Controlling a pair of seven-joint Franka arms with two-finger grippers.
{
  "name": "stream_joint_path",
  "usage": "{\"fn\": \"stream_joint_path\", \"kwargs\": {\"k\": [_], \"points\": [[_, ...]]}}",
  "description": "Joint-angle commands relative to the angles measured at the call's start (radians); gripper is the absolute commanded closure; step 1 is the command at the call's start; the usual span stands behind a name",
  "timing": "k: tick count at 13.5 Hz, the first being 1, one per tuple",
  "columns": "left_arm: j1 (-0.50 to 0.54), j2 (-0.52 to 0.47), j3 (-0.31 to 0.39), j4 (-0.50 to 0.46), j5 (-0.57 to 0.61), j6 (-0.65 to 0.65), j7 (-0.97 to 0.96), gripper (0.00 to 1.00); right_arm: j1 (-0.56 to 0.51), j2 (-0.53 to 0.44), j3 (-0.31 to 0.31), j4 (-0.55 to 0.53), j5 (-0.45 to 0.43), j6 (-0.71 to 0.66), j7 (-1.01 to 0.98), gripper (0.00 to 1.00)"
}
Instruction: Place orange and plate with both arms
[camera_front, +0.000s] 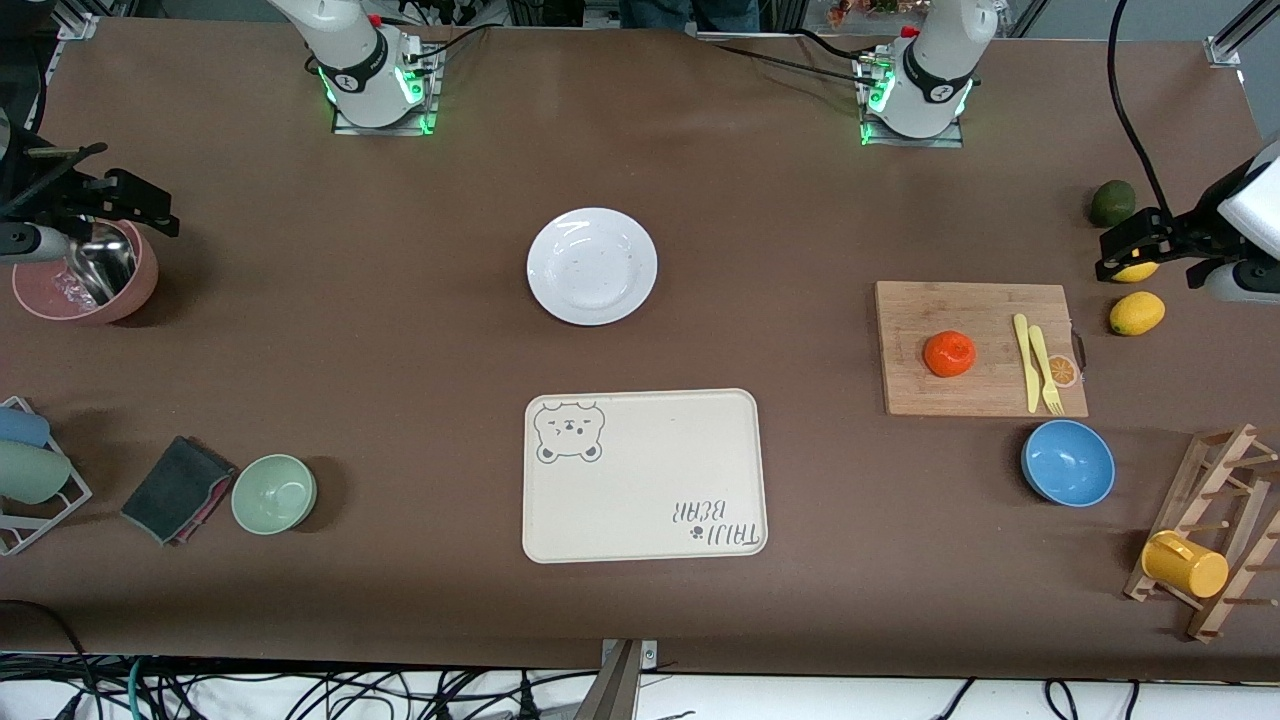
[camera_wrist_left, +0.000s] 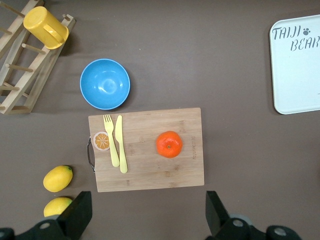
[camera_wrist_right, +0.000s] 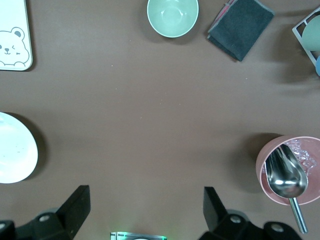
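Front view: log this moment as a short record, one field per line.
orange: on the cutting board, beside yellow knife and fork
plate: bare, on the table, farther from the front camera than the bear tray
left gripper: open, holding nothing, above the table by the lemons
right gripper: open, holding nothing, above the table by the pink bowl

Even, bright overhead light; soft short shadows beside the bowls (glare on the plate (camera_front: 592, 266)). All views sharp, no blur.
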Motion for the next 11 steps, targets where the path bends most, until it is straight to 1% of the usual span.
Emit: {"fn": "stream_joint_path", "kwargs": {"k": [1, 11], "points": [[-0.003, 0.008, 0.002, 0.024, -0.016, -0.005, 0.001, 0.00, 0.002, -0.002, -0.004, 0.008, 0.014, -0.013, 0.009, 0.00], [-0.003, 0.008, 0.002, 0.024, -0.016, -0.005, 0.001, 0.00, 0.004, -0.002, -0.004, 0.008, 0.012, -0.013, -0.002, 0.00]]}}
